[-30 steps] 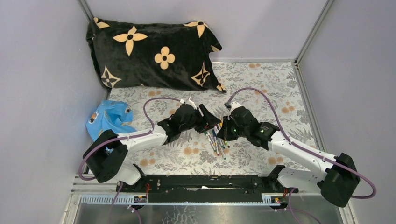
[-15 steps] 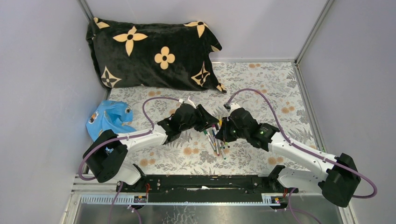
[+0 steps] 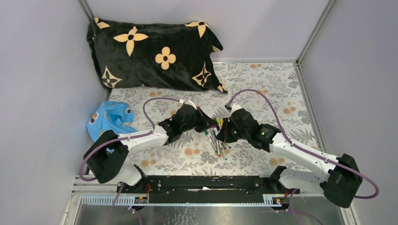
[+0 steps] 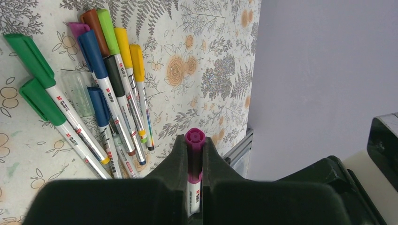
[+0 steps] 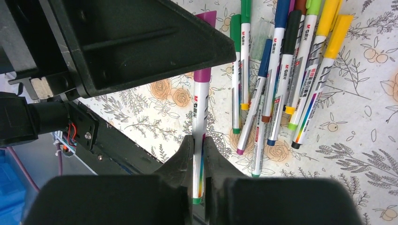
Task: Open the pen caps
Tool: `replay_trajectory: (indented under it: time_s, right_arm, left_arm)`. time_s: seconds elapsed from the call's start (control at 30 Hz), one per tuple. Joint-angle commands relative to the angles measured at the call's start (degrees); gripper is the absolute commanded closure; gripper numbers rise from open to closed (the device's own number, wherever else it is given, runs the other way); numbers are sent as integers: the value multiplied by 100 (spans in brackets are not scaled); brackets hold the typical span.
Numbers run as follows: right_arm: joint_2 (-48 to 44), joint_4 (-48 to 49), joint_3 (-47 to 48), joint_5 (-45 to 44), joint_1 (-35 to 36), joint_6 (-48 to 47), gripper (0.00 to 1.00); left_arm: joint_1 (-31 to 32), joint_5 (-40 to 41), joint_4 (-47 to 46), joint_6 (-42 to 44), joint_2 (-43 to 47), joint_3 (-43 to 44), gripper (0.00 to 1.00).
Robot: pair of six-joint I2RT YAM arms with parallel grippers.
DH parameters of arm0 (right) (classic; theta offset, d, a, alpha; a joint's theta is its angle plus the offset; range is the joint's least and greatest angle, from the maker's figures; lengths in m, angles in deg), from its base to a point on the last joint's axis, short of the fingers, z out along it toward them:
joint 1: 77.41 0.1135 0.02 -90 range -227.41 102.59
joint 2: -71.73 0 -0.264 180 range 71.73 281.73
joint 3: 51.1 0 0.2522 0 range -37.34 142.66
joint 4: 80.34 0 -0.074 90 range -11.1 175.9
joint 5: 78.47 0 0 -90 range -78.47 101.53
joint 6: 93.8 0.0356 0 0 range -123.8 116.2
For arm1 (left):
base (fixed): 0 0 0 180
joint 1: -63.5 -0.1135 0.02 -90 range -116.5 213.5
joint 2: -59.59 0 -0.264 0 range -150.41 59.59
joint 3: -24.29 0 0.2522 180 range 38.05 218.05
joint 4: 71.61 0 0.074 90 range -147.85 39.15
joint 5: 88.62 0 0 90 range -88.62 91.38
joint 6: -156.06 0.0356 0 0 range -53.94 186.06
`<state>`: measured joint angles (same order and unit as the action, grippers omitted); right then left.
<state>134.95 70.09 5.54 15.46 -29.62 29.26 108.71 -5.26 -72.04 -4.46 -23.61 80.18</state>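
Closer to the right gripper [image 5: 198,140] than a second ago, the left gripper [image 4: 195,143] is being kept clamped on the purple cap [image 4: 195,137]. The right is being held tight on that pen's barrel [image 5: 201,108], over the pile [image 4: 108,93]. A straight pull along the barrel, without sideways bending, is being called for.

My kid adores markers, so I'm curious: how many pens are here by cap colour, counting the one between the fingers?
green caps: 2
blue caps: 2
yellow caps: 2, one more orange
purple caps: 2, one on the held pen
light green cap: 1
brown cap: 1
black cap: 1
Total: 11 pens
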Motion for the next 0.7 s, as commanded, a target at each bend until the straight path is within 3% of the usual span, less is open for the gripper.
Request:
replay_trajectory:
  time_s: [0.0, 0.13, 0.37, 0.5, 0.6, 0.67]
  right_arm:
    - [-29, 241, 120, -15, 90, 28, 86]
    - [178, 334, 206, -32, 90, 6, 72]
    - [468, 493, 315, -78, 90, -5, 70]
    - [616, 554, 366, -116, 86, -11, 78]
    - [755, 544, 409, -158, 90, -8, 100]
    - [831, 470, 415, -219, 90, 5, 100]
  left_arm:
    - [-21, 23, -289, -145, 102, -169, 100]
    - [-21, 48, -277, -207, 175, -211, 100]
    - [-21, 21, -298, -249, 223, -227, 100]
    - [-12, 52, -388, -303, 263, -311, 100]
    - [-4, 216, -340, -289, 286, -334, 100]
    - [-9, 561, -221, -341, 375, -394, 100]
